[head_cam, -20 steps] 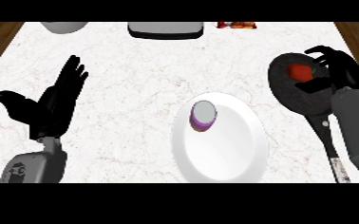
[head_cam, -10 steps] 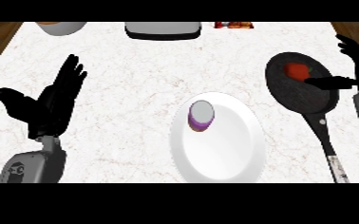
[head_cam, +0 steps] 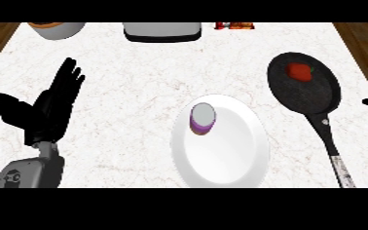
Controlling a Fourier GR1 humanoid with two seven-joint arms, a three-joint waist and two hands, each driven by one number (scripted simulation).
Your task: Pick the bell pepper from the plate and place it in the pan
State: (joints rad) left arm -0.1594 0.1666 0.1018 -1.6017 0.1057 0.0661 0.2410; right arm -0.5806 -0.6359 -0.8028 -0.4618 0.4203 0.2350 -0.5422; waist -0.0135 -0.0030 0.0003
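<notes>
Left hand (head_cam: 50,108) rests open, fingers up, at nine o'clock; right hand barely shows. Bell pepper (head_cam: 300,71) sits inside the pan (head_cam: 316,105), at two o'clock from the plate (head_cam: 230,161).

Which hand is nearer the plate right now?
Left. The left hand rests open, left of the plate. Of the right hand only a dark speck shows at the right edge, beyond the pan.
</notes>
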